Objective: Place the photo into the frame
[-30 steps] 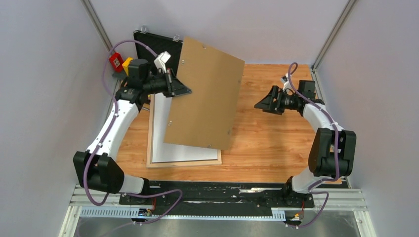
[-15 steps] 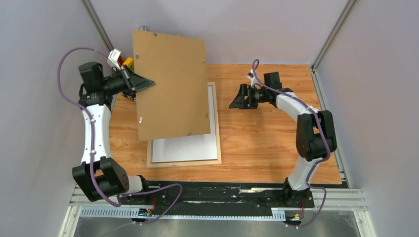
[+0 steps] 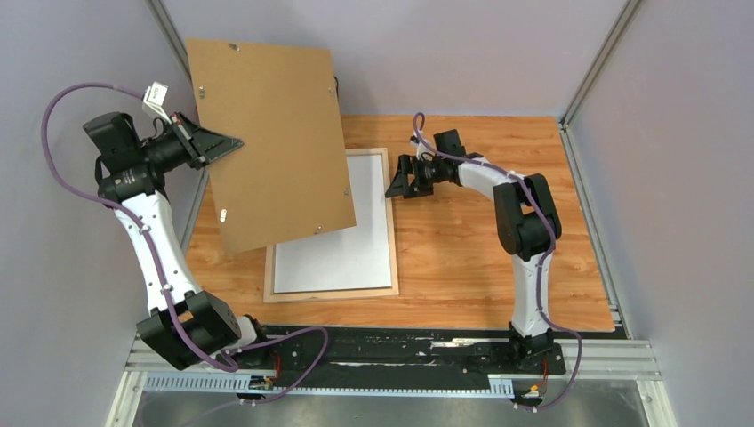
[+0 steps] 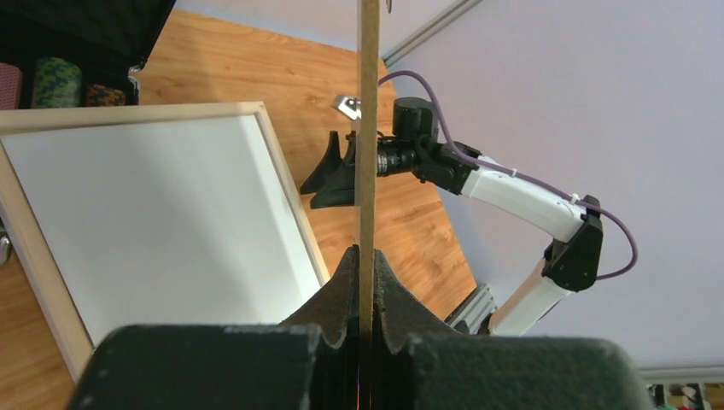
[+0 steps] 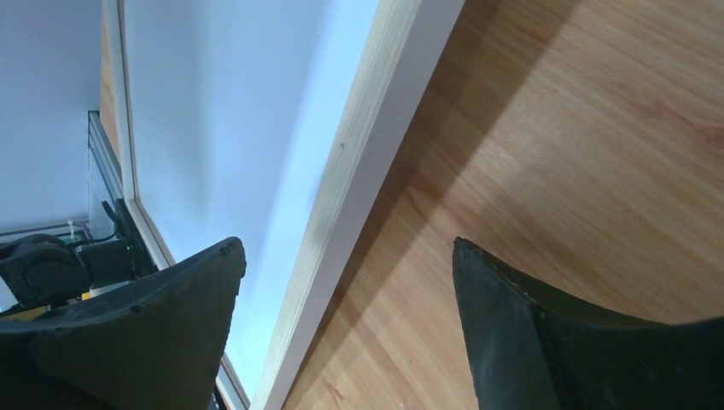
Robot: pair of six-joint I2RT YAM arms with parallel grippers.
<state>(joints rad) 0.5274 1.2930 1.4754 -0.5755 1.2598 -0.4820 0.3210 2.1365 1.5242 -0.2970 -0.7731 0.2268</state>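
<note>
We judge the task about midway. The frame (image 3: pixel 333 294) lies flat on the table (image 3: pixel 462 267), its long axis running away from the arms' bases. A white sheet (image 3: pixel 347 240) lies inside it (the photo face down? we cannot tell). Our left hand (image 3: pixel 233 142) is clamped on the backing board (image 3: pixel 267 142), held aloft. That board must yet go back on. Our right hand (image 3: pixel 394 178) gapes empty beside the frame's far right edge.

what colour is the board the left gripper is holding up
The flat rectangular board is plain mid-brown; the top external view shows it best.
</note>
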